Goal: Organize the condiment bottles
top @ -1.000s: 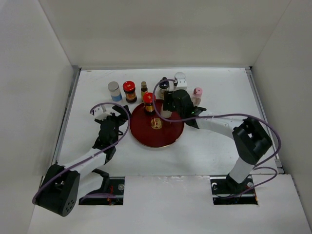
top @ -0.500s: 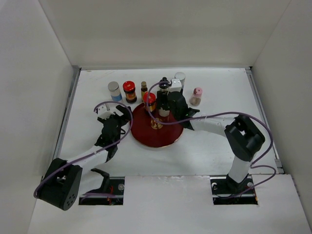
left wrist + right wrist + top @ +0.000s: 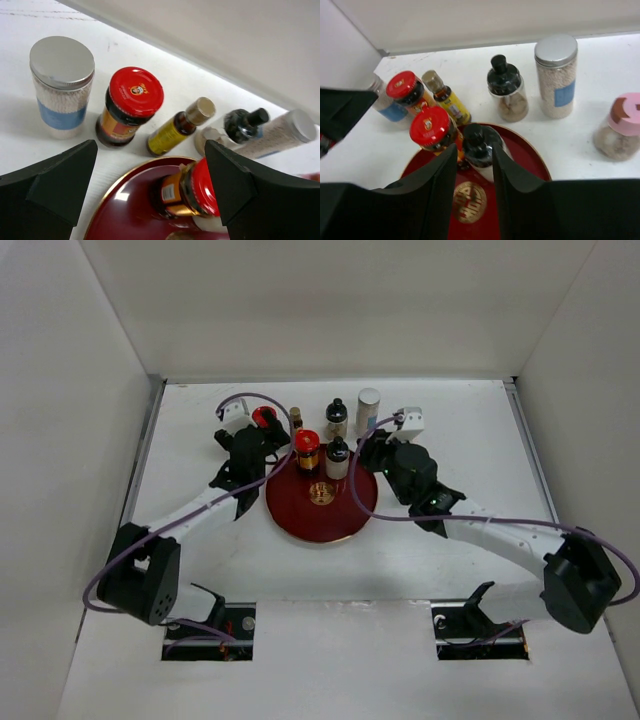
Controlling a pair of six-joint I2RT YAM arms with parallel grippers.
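A red-lidded jar (image 3: 306, 449) and a black-capped bottle (image 3: 337, 457) stand on the far part of the dark red tray (image 3: 320, 515). Behind the tray stand a red-lidded jar (image 3: 131, 107), a slim yellow-labelled bottle (image 3: 176, 129), a black-capped bottle (image 3: 336, 415) and a silver-white cylinder (image 3: 368, 408). Another silver-lidded cylinder (image 3: 61, 85) stands at the far left. A pink-capped bottle (image 3: 621, 126) stands to the right. My left gripper (image 3: 150, 200) is wide open and empty above the tray's far left rim. My right gripper (image 3: 474, 154) is mostly closed, its tips just short of the black-capped bottle on the tray (image 3: 479, 145).
The tray has a gold emblem (image 3: 321, 492) at its middle. The back wall (image 3: 330, 300) rises right behind the row of bottles, and side walls close in the table on both sides.
My right gripper has risen away from the black-capped bottle on the tray and narrowed its jaws. My left arm has swung from the tray's left side to the back row.
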